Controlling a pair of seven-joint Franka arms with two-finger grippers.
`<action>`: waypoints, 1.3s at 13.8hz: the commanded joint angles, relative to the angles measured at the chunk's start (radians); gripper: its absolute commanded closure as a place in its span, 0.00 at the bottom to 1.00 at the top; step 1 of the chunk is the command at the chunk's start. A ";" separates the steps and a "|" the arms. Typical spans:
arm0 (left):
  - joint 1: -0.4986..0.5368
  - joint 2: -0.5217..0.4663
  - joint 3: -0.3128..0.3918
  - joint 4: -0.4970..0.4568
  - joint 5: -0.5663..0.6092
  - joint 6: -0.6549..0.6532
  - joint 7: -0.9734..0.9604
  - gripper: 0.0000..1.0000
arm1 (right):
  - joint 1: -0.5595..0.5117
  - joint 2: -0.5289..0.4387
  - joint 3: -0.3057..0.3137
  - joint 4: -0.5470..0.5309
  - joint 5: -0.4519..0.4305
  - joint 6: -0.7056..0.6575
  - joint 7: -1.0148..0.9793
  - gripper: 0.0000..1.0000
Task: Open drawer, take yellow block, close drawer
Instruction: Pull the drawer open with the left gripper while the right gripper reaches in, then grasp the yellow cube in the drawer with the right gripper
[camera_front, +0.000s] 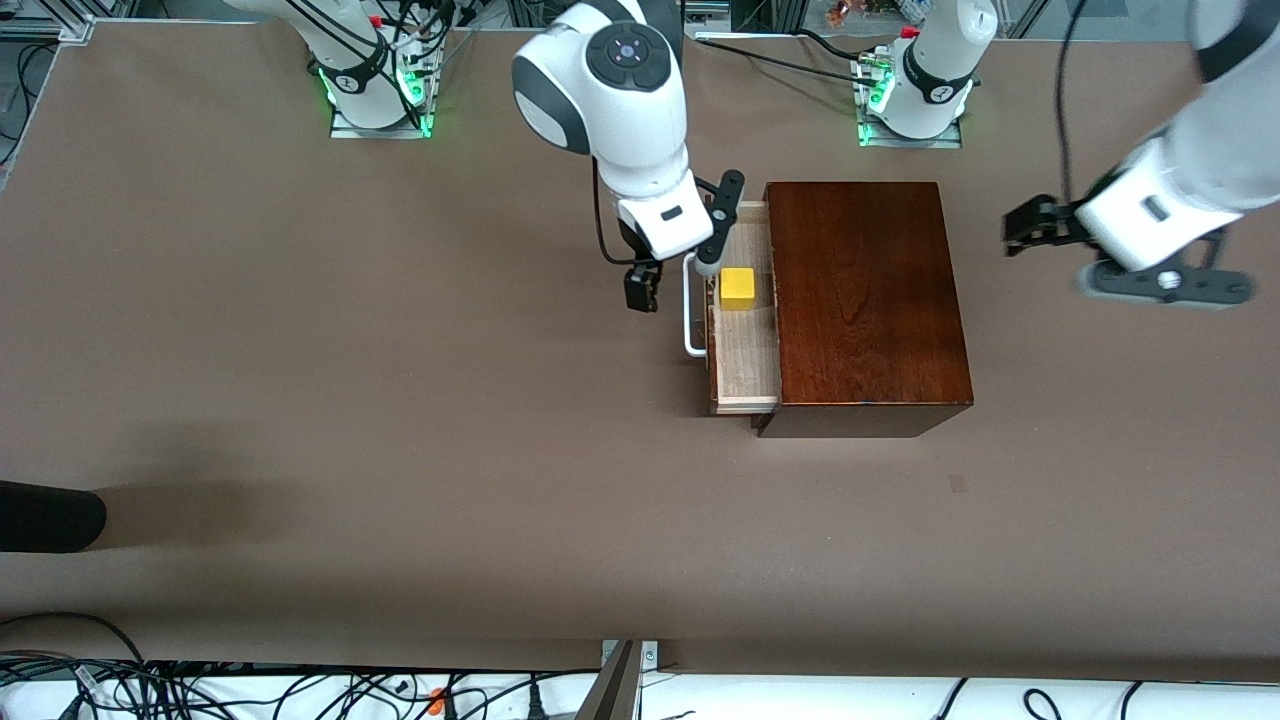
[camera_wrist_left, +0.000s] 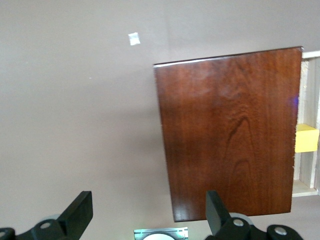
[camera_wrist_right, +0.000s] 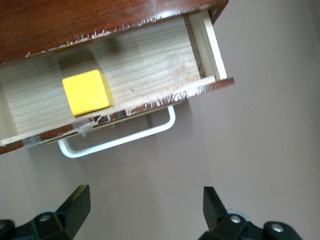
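The drawer (camera_front: 745, 355) stands pulled out of the reddish-brown box (camera_front: 865, 300), its white handle (camera_front: 688, 325) toward the right arm's end. The yellow block (camera_front: 738, 287) lies in the drawer tray. My right gripper (camera_front: 640, 270) is open and empty, over the table just in front of the handle. The right wrist view shows the block (camera_wrist_right: 88, 92), the tray (camera_wrist_right: 150, 65), the handle (camera_wrist_right: 125, 140) and my right gripper (camera_wrist_right: 142, 212) apart from them. My left gripper (camera_front: 1030, 225) is open and empty over the table beside the box, toward the left arm's end. The left wrist view shows the left gripper (camera_wrist_left: 148, 215), the box top (camera_wrist_left: 227, 130) and the block (camera_wrist_left: 306, 138).
A dark object (camera_front: 50, 518) juts in at the table's edge toward the right arm's end. A small tape mark (camera_front: 958, 484) lies on the table nearer the front camera than the box. Cables run along the front edge.
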 joint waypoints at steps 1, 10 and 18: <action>0.044 -0.079 0.004 -0.080 -0.011 0.043 0.032 0.00 | 0.001 0.052 0.036 0.107 -0.007 -0.020 -0.062 0.00; 0.049 -0.224 0.032 -0.295 -0.010 0.188 0.034 0.00 | 0.073 0.201 0.073 0.150 -0.002 0.145 -0.145 0.00; 0.047 -0.216 0.027 -0.280 -0.010 0.183 0.032 0.00 | 0.079 0.263 0.088 0.150 -0.004 0.140 -0.143 0.00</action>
